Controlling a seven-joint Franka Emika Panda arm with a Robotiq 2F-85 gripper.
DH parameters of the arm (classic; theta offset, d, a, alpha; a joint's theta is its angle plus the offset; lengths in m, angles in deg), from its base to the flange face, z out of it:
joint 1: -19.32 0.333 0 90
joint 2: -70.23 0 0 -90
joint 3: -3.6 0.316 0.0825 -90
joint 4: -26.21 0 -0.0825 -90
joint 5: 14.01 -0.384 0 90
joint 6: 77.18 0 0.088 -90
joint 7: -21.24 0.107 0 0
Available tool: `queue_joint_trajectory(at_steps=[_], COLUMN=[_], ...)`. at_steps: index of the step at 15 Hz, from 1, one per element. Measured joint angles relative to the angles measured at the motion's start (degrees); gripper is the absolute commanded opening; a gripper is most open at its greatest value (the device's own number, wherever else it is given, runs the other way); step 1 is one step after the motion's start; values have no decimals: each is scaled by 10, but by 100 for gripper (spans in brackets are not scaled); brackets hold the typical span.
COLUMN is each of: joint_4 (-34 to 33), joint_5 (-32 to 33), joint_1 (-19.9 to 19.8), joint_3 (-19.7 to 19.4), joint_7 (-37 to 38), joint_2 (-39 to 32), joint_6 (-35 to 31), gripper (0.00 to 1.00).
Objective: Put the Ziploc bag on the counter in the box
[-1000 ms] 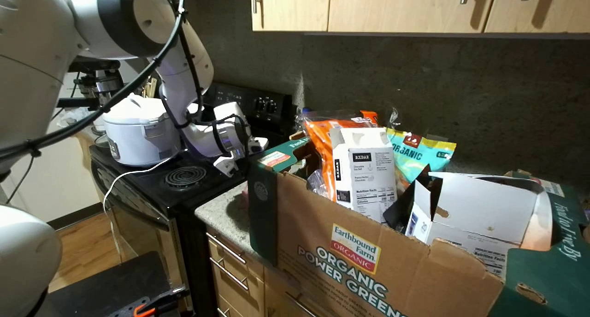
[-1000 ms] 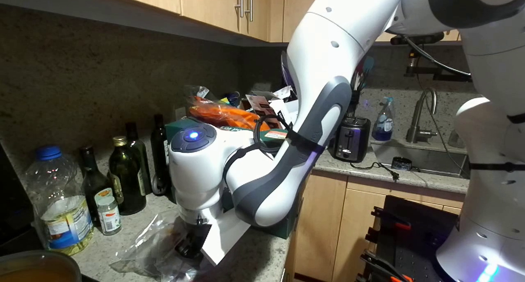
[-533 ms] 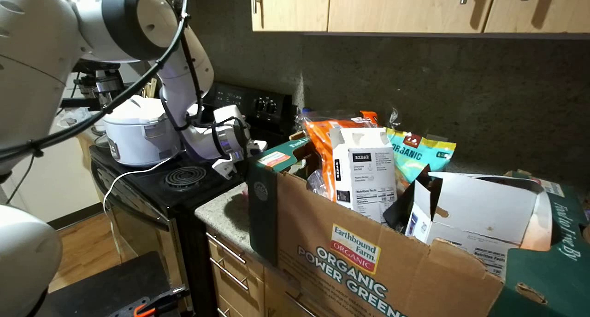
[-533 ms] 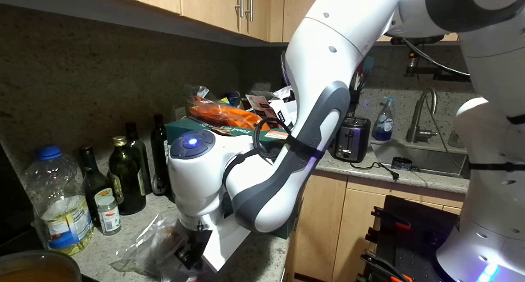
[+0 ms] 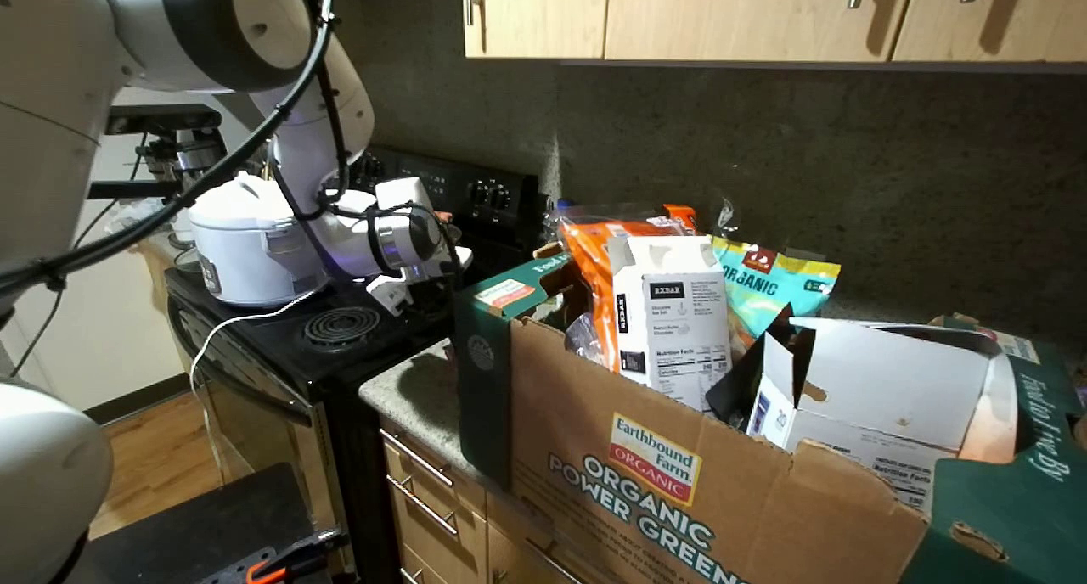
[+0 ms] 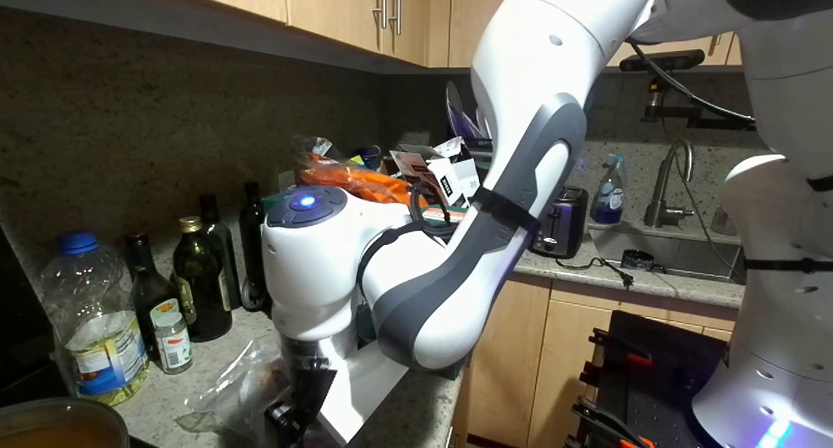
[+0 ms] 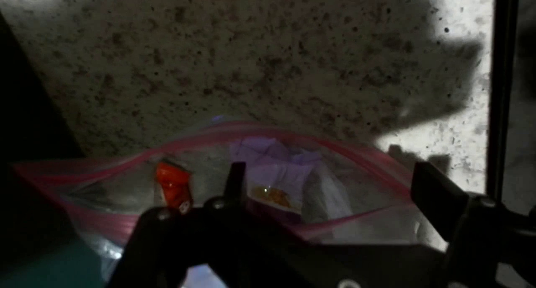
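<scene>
Ziploc bag (image 7: 209, 171): sat on the desk (image 7: 259, 62) beneath the end effector (image 7: 328, 175), outside the box (image 5: 756, 499), its mouth gaping.
End effector: jaws spread well apart with nothing clasped; in the wrist view one of the fingers (image 7: 238, 179) overlapped the bag's mouth — dipped inside or above it, I could not tell.
Pink seal (image 7: 113, 225): bowed into two separate lips; a pinch catching only one would probably have let the bag tip.
Red-orange piece (image 7: 172, 185) and purplish packet (image 7: 268, 166): both showed inside the bag, so a tilted lift could have spilled them.
Floppy film (image 7: 377, 227): looked thin, and might have folded away or slipped if gripped too shallowly.
Box: its wall rose above the desk — a low carry risked snagging a hanging bag on the rim.
RXBAR carton (image 5: 675, 329): poked up beside an orange packet (image 5: 594, 270); a bag released on top could have slid off.
</scene>
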Motion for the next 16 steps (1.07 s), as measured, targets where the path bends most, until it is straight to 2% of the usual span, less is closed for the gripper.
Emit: queue_joint_trajectory(at_steps=[9,12,16], joint_4=[55,69,82], joint_5=[0,-2,-23], joint_1=[-13,-41,-86], joint_3=[21,46,89], joint_7=[-19,-103,-256], joint_2=[69,70,74], joint_6=[23,23,22], gripper=[100,100,100])
